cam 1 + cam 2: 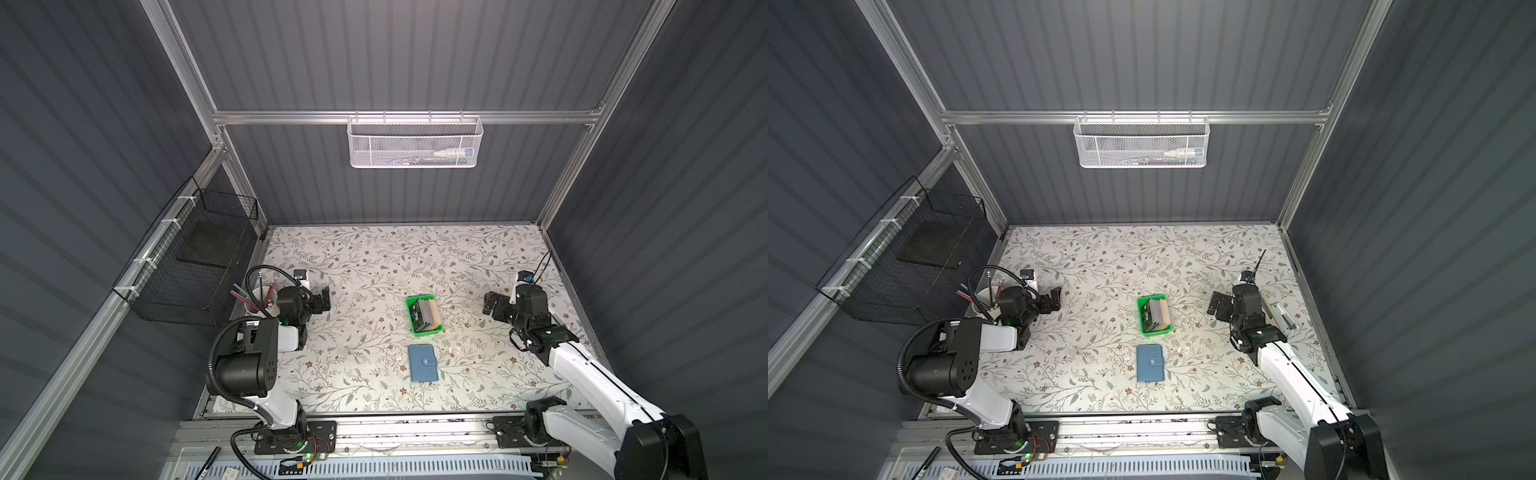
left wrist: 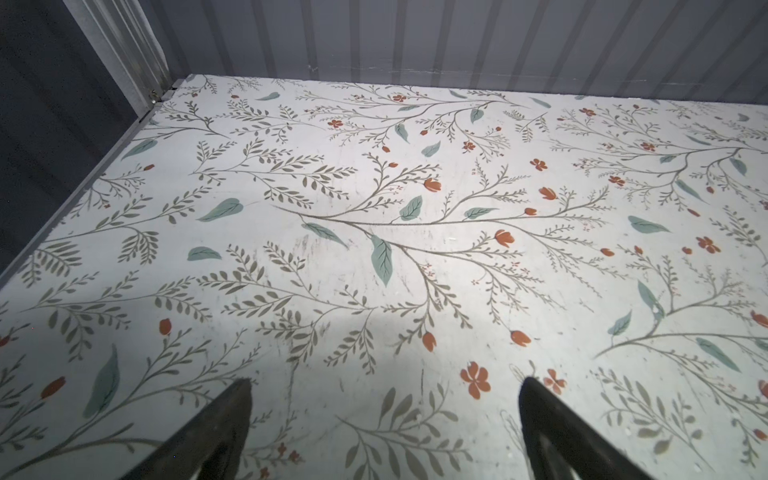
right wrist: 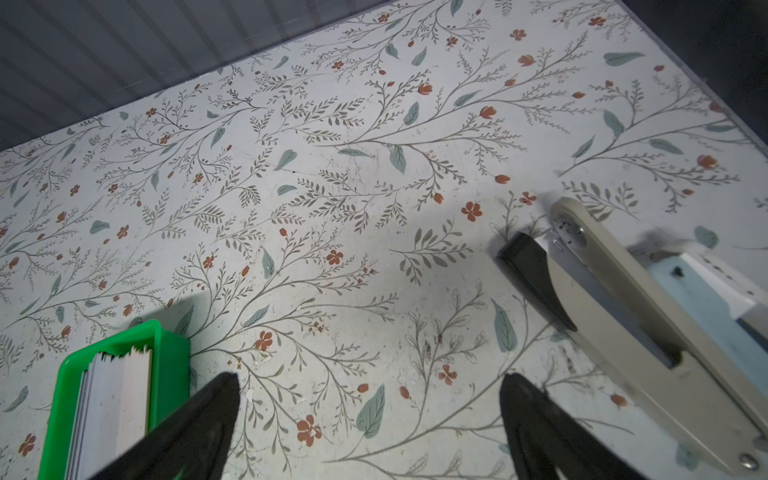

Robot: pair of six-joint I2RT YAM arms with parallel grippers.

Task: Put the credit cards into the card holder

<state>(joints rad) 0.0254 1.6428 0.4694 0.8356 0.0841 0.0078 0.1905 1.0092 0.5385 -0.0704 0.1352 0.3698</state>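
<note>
The credit cards (image 1: 428, 316) (image 1: 1158, 316) stand on edge as a stack of grey, white, tan and dark cards in a small green tray (image 1: 417, 301) at mid-table. In the right wrist view the cards (image 3: 112, 399) show in the tray (image 3: 166, 353). The card holder (image 1: 423, 363) (image 1: 1149, 363), a closed blue wallet with a snap tab, lies flat just in front of the tray. My left gripper (image 1: 325, 300) (image 1: 1054, 300) (image 2: 384, 382) hovers open at the left, far from both. My right gripper (image 1: 487, 304) (image 1: 1213, 305) (image 3: 370, 378) is open to the right of the tray, holding nothing.
A grey stapler (image 3: 623, 299) (image 1: 1283, 318) lies by the right arm near the table's right edge. A cup of pencils (image 1: 262, 300) stands at the left edge behind the left arm. A black wire basket (image 1: 187, 266) and a white mesh basket (image 1: 415, 141) hang on the walls.
</note>
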